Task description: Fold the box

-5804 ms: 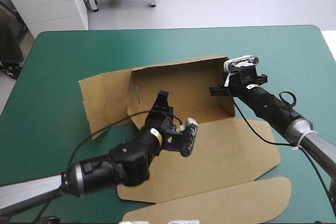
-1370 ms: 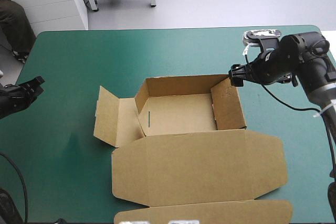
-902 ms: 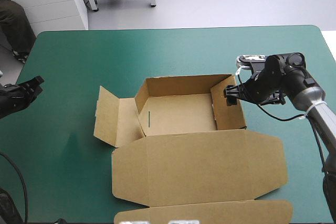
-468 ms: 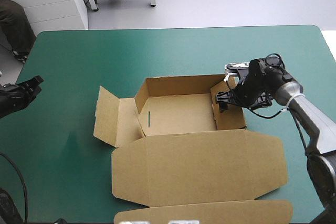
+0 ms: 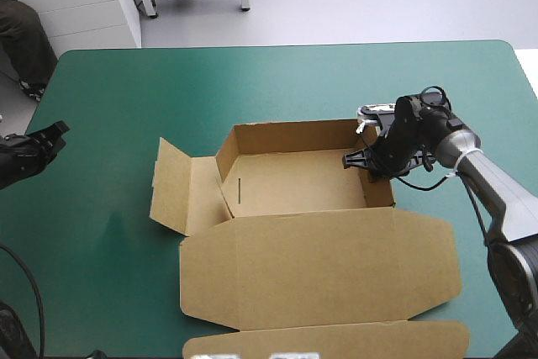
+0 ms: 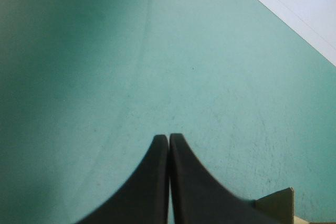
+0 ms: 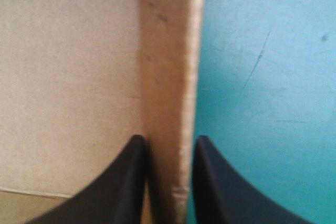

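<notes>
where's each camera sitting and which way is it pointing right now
High view: above and behind the robot, looking forward and down at the table and box; both arms show, the right end effector at the box, the left end effector near the table's left edge.
Left wrist view: on the left wrist, looking along its shut black fingers at bare teal-green cover.
Right wrist view: on the right wrist, looking along fingers closing on the box's right wall.
Shared: high and right wrist views both show that wall.

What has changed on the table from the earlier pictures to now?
The right gripper moved in and is closing on the box's right wall, now upright. The left gripper, earlier over the box, withdrew to the table's left edge. The lid stayed flat.
</notes>
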{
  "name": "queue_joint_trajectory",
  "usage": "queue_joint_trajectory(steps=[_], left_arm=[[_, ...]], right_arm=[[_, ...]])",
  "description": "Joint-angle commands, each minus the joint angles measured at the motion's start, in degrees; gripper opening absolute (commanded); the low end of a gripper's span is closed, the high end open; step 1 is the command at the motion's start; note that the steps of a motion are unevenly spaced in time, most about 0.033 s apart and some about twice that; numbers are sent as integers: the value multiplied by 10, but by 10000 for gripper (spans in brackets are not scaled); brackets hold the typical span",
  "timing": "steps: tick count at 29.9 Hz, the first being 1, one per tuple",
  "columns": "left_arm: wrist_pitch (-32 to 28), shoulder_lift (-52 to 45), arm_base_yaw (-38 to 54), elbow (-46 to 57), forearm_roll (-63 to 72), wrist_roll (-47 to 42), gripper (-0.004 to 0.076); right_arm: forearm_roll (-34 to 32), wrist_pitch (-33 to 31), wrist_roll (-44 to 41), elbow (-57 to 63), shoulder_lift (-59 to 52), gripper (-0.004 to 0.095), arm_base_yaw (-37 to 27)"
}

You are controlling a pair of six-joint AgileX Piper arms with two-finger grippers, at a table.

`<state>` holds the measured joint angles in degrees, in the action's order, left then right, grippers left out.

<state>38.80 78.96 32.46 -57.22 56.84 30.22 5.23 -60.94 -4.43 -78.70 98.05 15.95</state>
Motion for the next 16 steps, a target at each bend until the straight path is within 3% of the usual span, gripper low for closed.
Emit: queue_joint_trajectory(steps=[1,16], left_arm=[[-7,-20,1,-15,27,4,-10],[-4,-20,2,-15,9,24,-10]], right_arm=[[-6,3,2,-22,-24,2,-1],[-5,-84,27,-193,-88,-1,-2]])
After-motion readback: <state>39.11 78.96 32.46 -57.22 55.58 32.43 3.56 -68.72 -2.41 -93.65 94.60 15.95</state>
